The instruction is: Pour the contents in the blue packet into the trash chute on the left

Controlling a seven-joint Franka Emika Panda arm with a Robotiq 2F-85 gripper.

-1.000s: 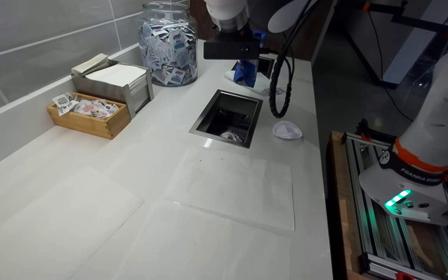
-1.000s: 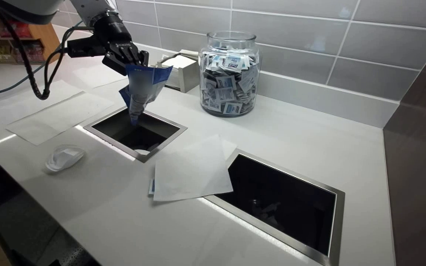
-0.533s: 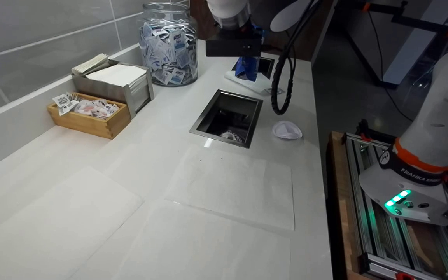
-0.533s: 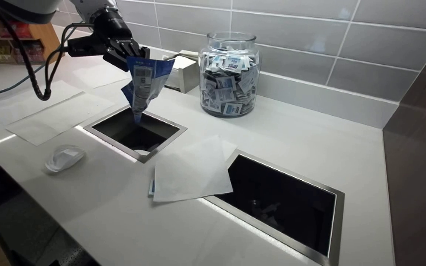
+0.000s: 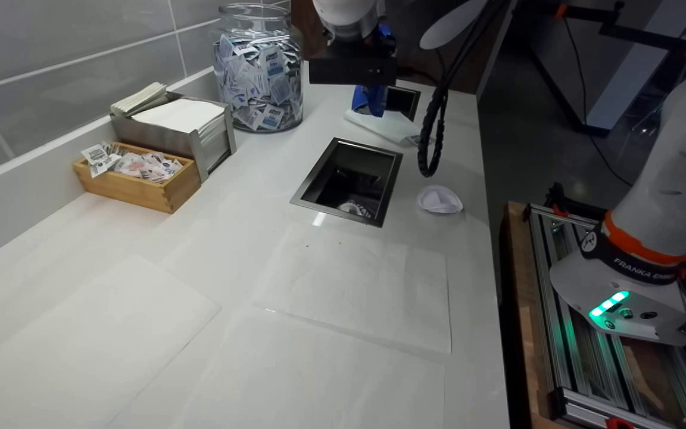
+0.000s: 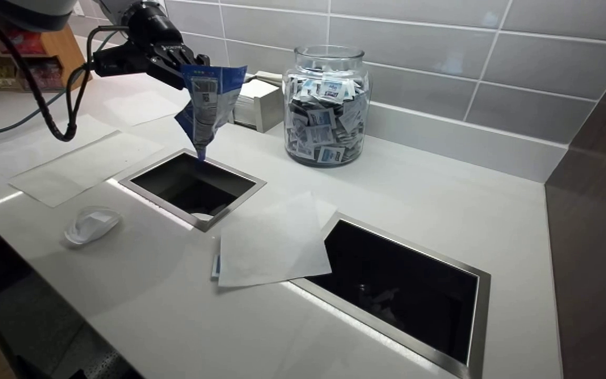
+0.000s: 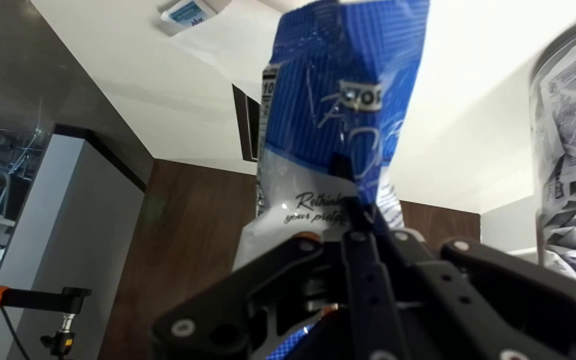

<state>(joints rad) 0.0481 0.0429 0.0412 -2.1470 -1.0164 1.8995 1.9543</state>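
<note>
My gripper (image 6: 195, 68) is shut on the blue packet (image 6: 213, 100); its dark fingers pinch it in the wrist view (image 7: 360, 200). The packet hangs with a narrow pointed end down. It shows in the wrist view (image 7: 313, 125), blue and white with lettering, and partly behind the wrist in an exterior view (image 5: 371, 101). In an exterior view the pointed end appears just above the back rim of the left trash chute (image 6: 232, 204). A square chute with a metal rim (image 5: 337, 211) also shows in an exterior view. I cannot see anything falling out. The packet's opening cannot be made out.
A larger chute (image 6: 483, 316) has a white sheet (image 6: 271, 247) over its edge. A glass jar (image 6: 326, 121) of wipe packets stands by the wall. A napkin holder (image 5: 215, 140), wooden box (image 5: 134, 187), crumpled white cup (image 6: 92, 226) and paper sheets (image 5: 355, 286) are on the counter.
My gripper and the packet have moved up. The packet's lower tip has risen from over the chute opening to about the back rim in an exterior view. The grip looks unchanged.
</note>
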